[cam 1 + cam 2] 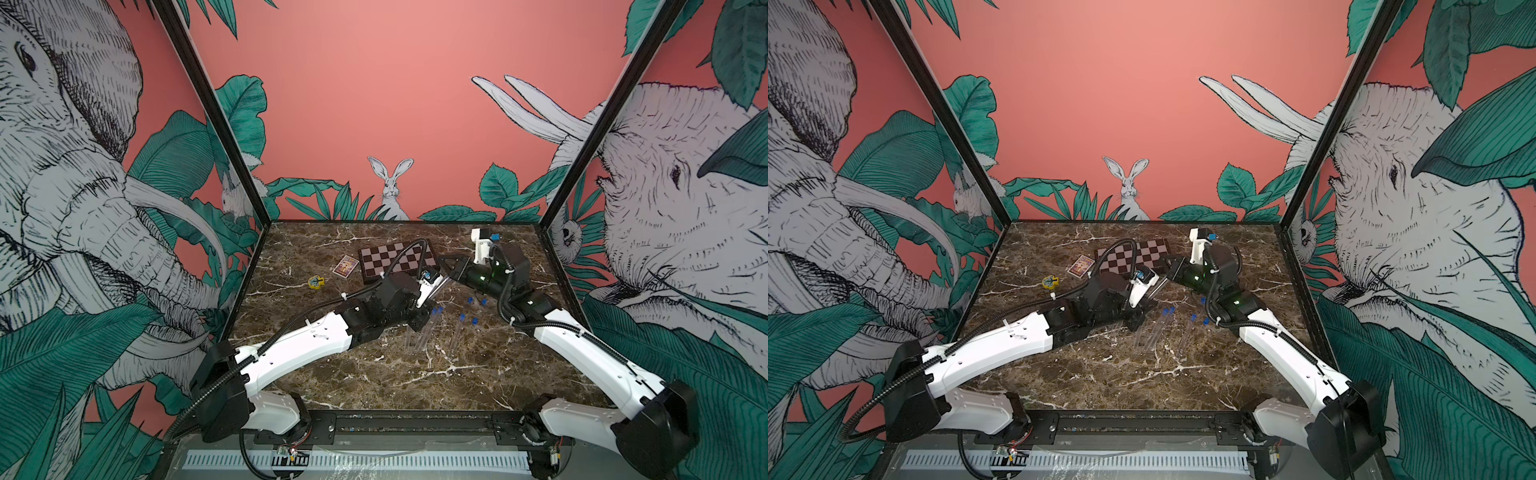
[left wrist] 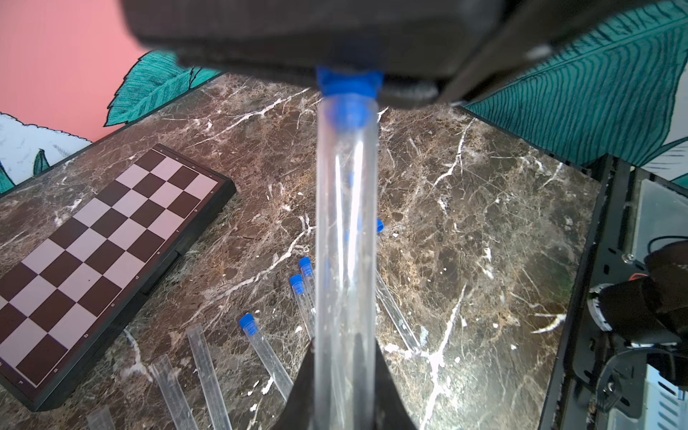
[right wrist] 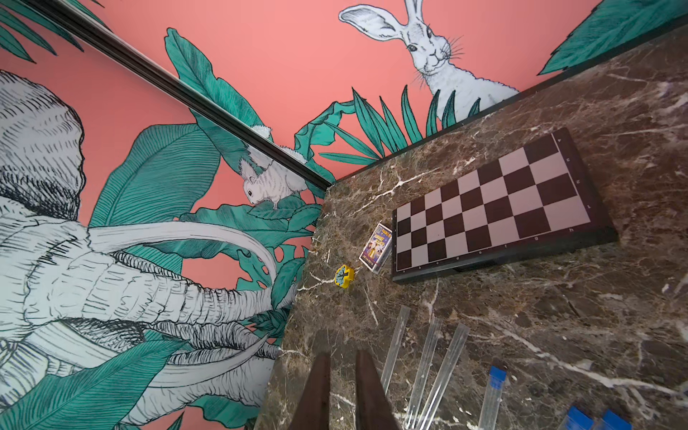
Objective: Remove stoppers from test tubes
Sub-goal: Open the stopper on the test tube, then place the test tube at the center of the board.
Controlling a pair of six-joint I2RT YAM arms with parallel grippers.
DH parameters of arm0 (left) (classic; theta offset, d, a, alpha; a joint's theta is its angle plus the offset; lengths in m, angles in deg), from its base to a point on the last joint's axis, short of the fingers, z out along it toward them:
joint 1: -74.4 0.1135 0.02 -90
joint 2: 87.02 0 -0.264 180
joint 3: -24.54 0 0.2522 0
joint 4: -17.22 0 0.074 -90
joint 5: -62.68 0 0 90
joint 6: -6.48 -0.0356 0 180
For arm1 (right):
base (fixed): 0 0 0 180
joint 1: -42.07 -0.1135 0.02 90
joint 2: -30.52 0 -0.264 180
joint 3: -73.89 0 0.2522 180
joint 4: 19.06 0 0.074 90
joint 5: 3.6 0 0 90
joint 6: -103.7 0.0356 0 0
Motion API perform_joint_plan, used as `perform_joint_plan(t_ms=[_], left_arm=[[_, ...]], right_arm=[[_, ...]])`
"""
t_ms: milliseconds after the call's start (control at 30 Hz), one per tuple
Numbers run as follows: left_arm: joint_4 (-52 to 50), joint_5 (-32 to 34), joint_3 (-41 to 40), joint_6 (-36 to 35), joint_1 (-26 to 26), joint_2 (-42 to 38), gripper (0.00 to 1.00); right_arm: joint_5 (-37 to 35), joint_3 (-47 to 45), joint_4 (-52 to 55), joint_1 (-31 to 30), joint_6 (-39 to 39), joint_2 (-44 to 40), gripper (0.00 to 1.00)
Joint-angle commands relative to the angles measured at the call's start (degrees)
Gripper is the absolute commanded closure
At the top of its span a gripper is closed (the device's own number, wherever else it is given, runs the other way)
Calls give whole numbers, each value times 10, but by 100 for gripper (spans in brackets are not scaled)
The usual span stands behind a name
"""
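My left gripper [image 2: 344, 338] is shut on a clear test tube [image 2: 346, 242] and holds it off the marble table [image 2: 484, 223]. The tube's blue stopper [image 2: 350, 83] is tucked into my right gripper, a dark blurred mass in the left wrist view. In both top views the held tube [image 1: 440, 286] [image 1: 1156, 286] slants up from the left gripper [image 1: 428, 305] to the right gripper [image 1: 446, 270]. The right gripper [image 3: 342, 355] shows narrow jaws with the stopper between the tips. On the table lie stoppered tubes [image 2: 268, 353], open tubes [image 3: 428, 357] and loose stoppers [image 1: 469, 299].
A chessboard [image 1: 397, 259] lies at the back of the table, with a small card box [image 1: 345, 266] and a yellow-and-blue toy [image 1: 316, 281] to its left. Patterned walls close in the left, back and right sides. A black rail [image 1: 415, 424] runs along the front.
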Motion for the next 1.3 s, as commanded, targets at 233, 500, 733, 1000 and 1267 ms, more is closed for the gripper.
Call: perform_joint_plan(t_ms=[233, 500, 733, 1000, 1267], left_arm=[[15, 9, -11, 3, 2, 0, 100], [-3, 34, -18, 17, 5, 5, 100], [-16, 29, -43, 102, 63, 37, 100], [7, 8, -57, 136, 83, 101, 100], [0, 15, -55, 134, 83, 102, 100]], right_arm=[[48, -30, -97, 50, 88, -7, 100], [-136, -33, 103, 50, -110, -55, 100], [-228, -131, 67, 50, -129, -81, 100], [-250, -171, 59, 62, -131, -104, 100], [-227, -189, 58, 91, -119, -101, 100]])
